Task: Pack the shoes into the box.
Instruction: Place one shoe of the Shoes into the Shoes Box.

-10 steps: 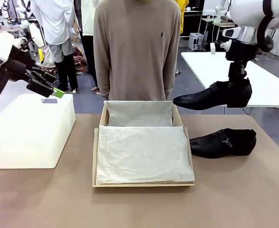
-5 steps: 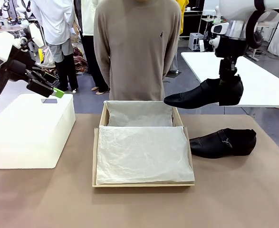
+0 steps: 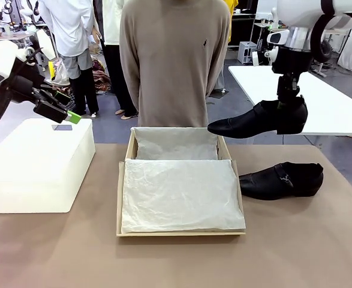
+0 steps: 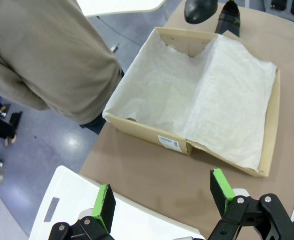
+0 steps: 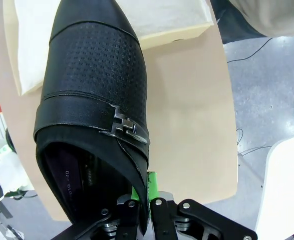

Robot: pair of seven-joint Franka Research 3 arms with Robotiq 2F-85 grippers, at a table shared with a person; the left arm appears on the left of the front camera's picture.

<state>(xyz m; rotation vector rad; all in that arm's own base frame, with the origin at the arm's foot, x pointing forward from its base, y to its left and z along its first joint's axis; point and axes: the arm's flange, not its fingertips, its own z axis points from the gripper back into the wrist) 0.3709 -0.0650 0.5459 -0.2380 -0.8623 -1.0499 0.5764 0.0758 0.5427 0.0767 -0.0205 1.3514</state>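
Right jaws: pinched shut on the heel-end rim of one shoe [image 3: 256, 120]; in the right wrist view the wall of the shoe's opening sits between the two fingers, a green pad [image 5: 152, 182] showing just beside it.
Held shoe: off the bench, roughly level, slim toe pointing to the robot's left, near the box's far right corner and higher than it.
Left jaws: spread wide with nothing between the green pads [image 4: 105, 205], hanging above the far edge of the white plastic box [image 3: 38, 165].
Second shoe [image 3: 282, 180]: lying on the bench [image 3: 295, 252] just to the right of the box, below the held one.
Box [image 3: 121, 198]: open at mid-bench, lined with white tissue paper [image 3: 178, 195], no shoe inside.
Person [image 3: 174, 60]: standing at the far side, right behind the box.
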